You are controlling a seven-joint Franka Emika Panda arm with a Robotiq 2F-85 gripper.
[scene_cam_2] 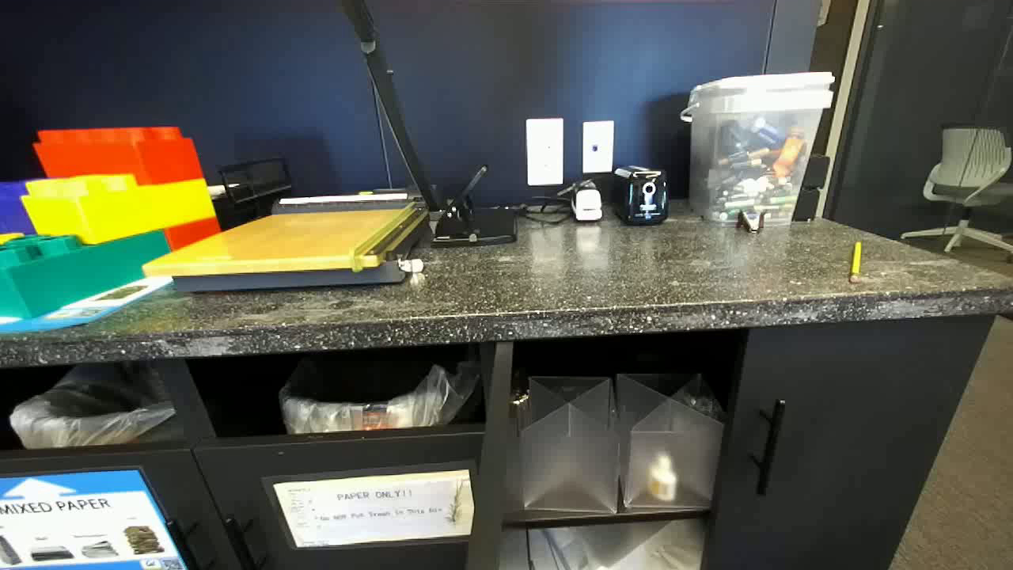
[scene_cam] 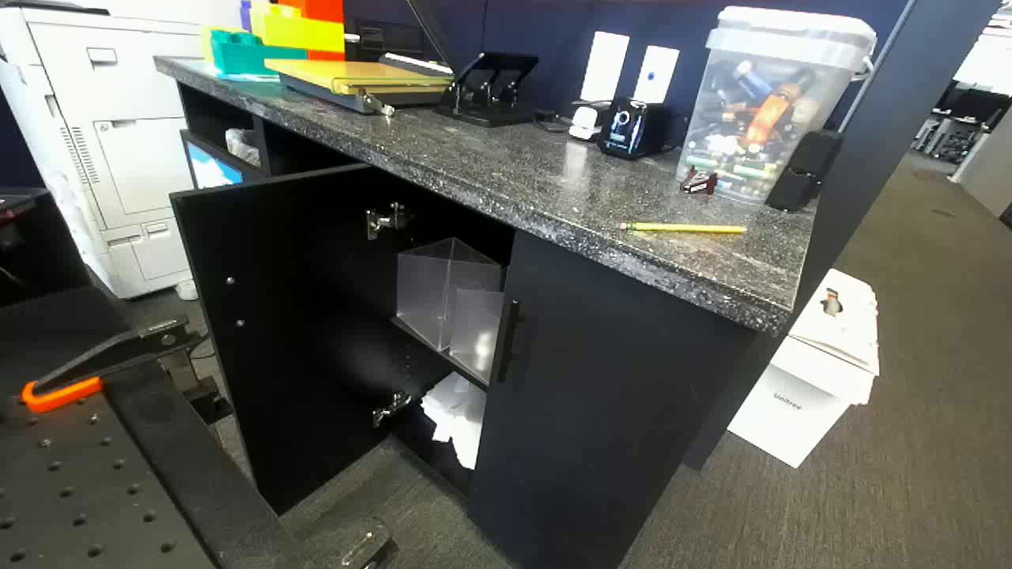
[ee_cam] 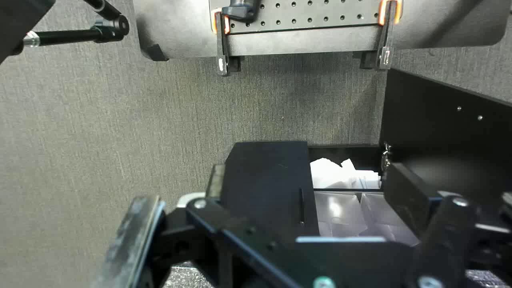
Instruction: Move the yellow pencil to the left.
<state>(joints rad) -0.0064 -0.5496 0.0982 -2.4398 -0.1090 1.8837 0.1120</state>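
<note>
The yellow pencil (scene_cam: 682, 227) lies flat on the dark speckled countertop (scene_cam: 553, 182) near its end, in front of the clear bucket. It also shows in an exterior view (scene_cam_2: 855, 262), where it points away from the front edge, its eraser end nearest that edge. My gripper (ee_cam: 320, 212) shows only in the wrist view, along the bottom. Its fingers are spread wide apart and nothing is between them. The wrist view looks down on the cabinet front and floor, and the pencil is out of view there. The arm does not show in either exterior view.
A clear bucket (scene_cam_2: 756, 150) of batteries and a small dark staple remover (scene_cam_2: 751, 221) stand behind the pencil. A black sharpener (scene_cam_2: 643, 195), hole punch (scene_cam_2: 475, 226), paper cutter (scene_cam_2: 293, 237) and big toy bricks (scene_cam_2: 119, 186) stand along the counter. A cabinet door (scene_cam: 300, 316) hangs open.
</note>
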